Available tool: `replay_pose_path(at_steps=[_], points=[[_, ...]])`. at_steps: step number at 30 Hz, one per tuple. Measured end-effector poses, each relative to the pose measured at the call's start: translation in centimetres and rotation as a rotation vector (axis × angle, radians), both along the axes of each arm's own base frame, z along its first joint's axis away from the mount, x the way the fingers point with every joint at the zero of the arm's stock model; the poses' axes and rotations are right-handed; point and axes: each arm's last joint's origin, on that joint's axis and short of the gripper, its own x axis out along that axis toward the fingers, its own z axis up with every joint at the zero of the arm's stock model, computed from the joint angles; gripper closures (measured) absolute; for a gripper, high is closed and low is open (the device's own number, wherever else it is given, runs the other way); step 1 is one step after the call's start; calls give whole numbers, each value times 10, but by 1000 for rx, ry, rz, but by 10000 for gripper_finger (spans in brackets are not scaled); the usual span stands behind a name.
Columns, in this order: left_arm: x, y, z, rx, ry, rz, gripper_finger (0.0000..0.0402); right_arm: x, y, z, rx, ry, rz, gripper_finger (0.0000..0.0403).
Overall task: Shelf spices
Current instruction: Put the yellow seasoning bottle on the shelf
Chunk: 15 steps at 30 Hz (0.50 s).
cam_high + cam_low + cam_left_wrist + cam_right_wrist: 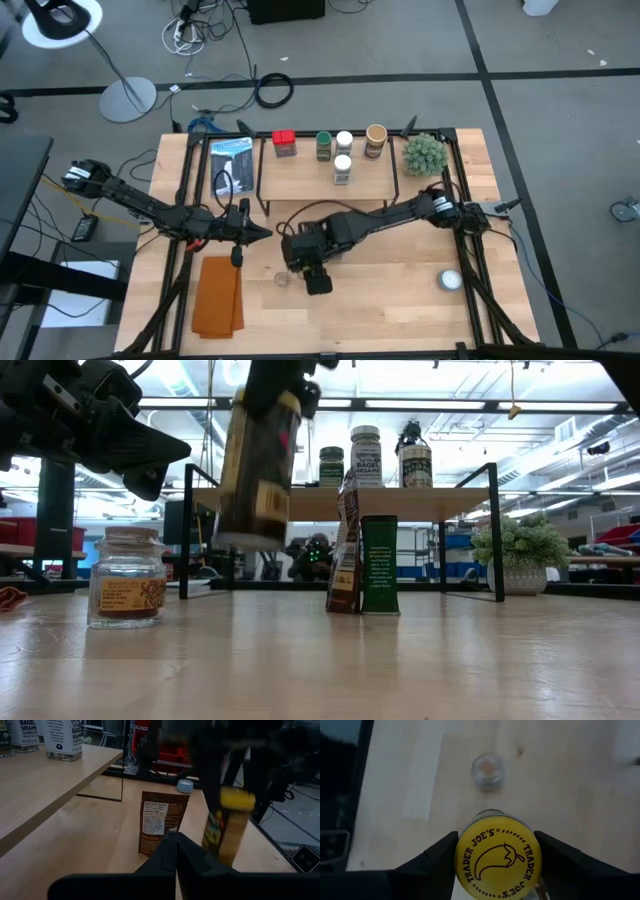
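Five spice containers on low light-wood shelf (pixel 325 180). Right gripper (pixel 495 862) pinching one yellow-lidded jar (pixel 497 862) off table. Left gripper (pixel 175 852) pressed together.

We're looking at a robotics lab or workshop, not a home. From above, the light wooden tabletop (pixel 400 280) in the middle of the frame stands on a grey carpet-tiled floor (pixel 560 120) crossed by dark tape lines. Loose black cables (pixel 272 90) coil at upper centre, and a white pedestal table with a round base (pixel 127 98) stands at upper left. At table height, we see an open industrial ceiling with long strip lights (pixel 440 404) across the top of the frame, blue storage bins (pixel 455 542) on racks at mid right, and red bins (pixel 40 538) at far left.
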Motion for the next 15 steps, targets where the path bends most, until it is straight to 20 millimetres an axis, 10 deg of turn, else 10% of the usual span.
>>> replay_pose_path(at_steps=[15], points=[[0,0,0,0,0,0,396,-73,-70,107,-40,-97,-446,169]])
